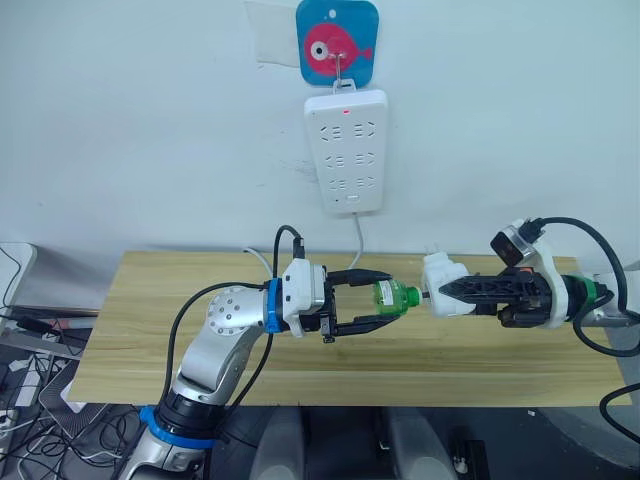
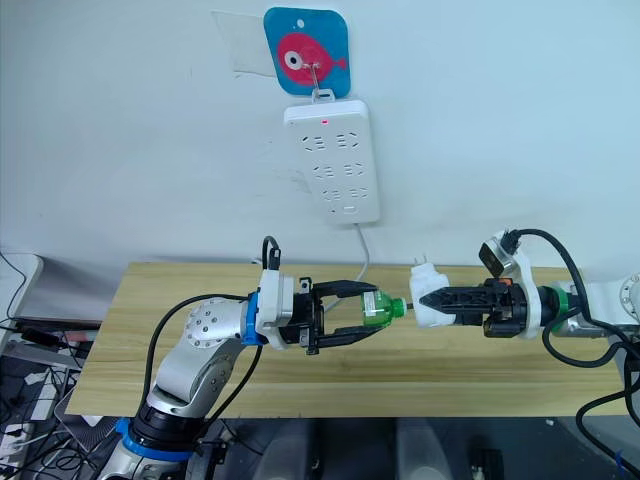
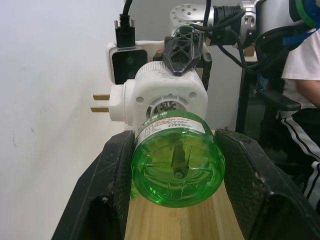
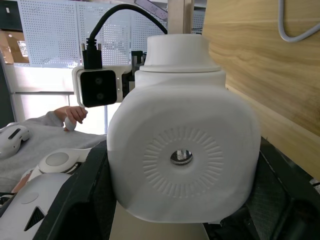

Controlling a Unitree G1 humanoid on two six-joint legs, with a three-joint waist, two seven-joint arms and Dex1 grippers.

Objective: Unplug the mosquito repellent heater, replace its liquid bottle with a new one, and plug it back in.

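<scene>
The heater (image 4: pixel 182 150), white and rounded, sits clamped between the right gripper's (image 4: pixel 182 200) two black fingers (image 4: pixel 90 195). A small metal centre shows on its ribbed face. At 10 o'clock, a black-lensed camera module (image 4: pixel 98 86). At 2 o'clock, the wooden tabletop (image 4: pixel 270 70).

Liquid bottle (image 1: pixel 394 296) left of heater (image 1: pixel 445 285), above table (image 1: pixel 150 300)

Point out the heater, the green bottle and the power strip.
mosquito repellent heater (image 1: pixel 443 272), left eye view, on its white body ahead of the right gripper's fingers.
liquid bottle (image 3: pixel 177 165), left wrist view, on its green base.
power strip (image 1: pixel 346 150), left eye view, on its socket face.
</scene>
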